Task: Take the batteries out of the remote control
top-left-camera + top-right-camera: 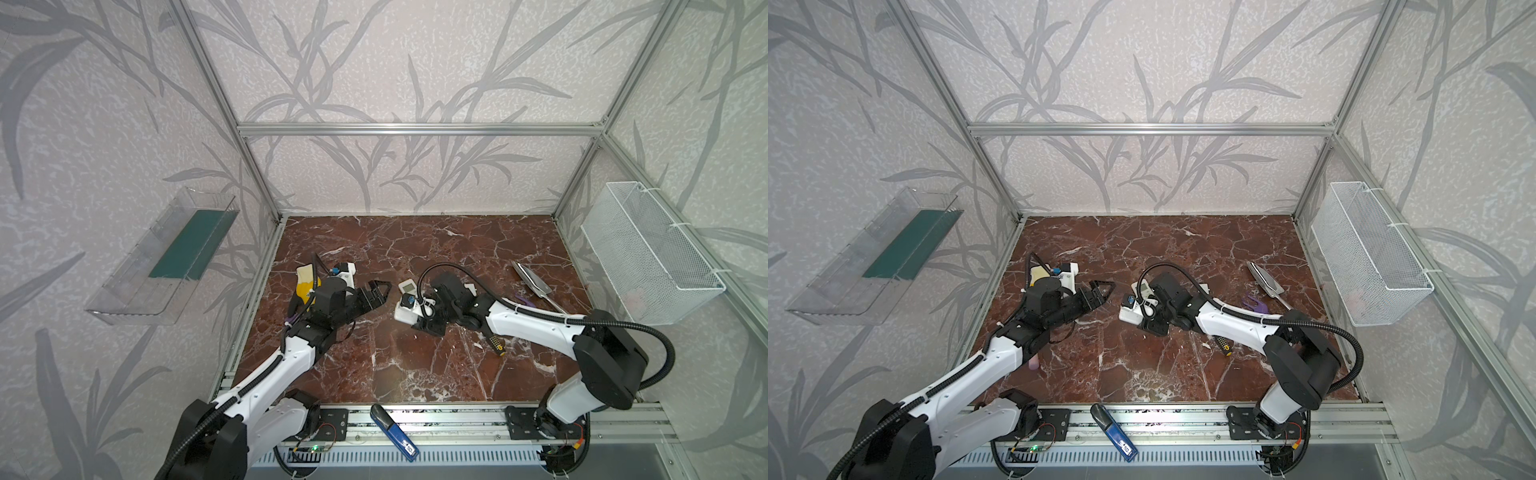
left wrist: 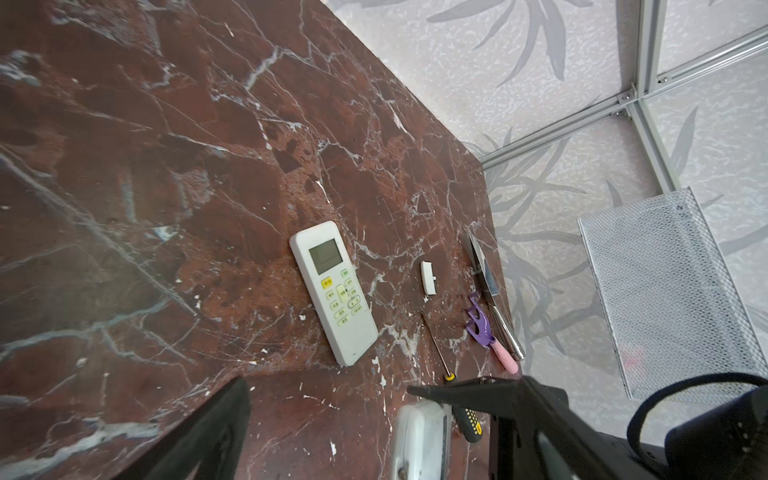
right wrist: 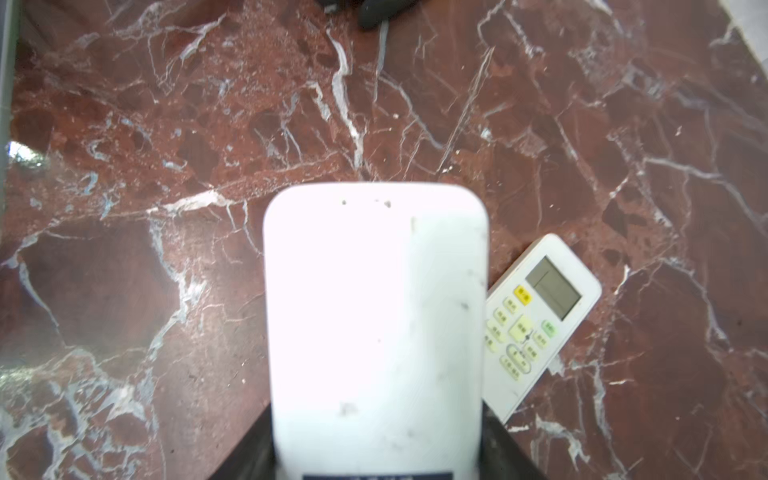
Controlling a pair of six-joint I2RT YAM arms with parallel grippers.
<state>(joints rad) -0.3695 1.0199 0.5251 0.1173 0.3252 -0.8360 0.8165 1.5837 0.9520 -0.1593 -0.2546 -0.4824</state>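
Observation:
My right gripper [image 1: 417, 311] is shut on a white remote control [image 3: 374, 316] near its blue-labelled end and holds it over the marble table [image 1: 415, 365]. In the right wrist view its plain white side faces the camera. A second white remote [image 2: 332, 291] lies buttons-up just behind it, also seen as a remote [image 3: 536, 324] in the right wrist view. A small white cover [image 2: 429, 277] lies loose beside it. My left gripper [image 1: 385, 293] stands open and empty, just left of the held remote [image 1: 402, 316]. No batteries show in any view.
A black-and-yellow screwdriver [image 2: 465, 419], a purple-and-pink tool [image 2: 482, 328] and a metal scoop [image 1: 532, 278] lie right of the remotes. A wire basket [image 1: 652, 253] hangs on the right wall, a clear bin [image 1: 162, 257] on the left. A blue cutter [image 1: 395, 432] rests on the front rail.

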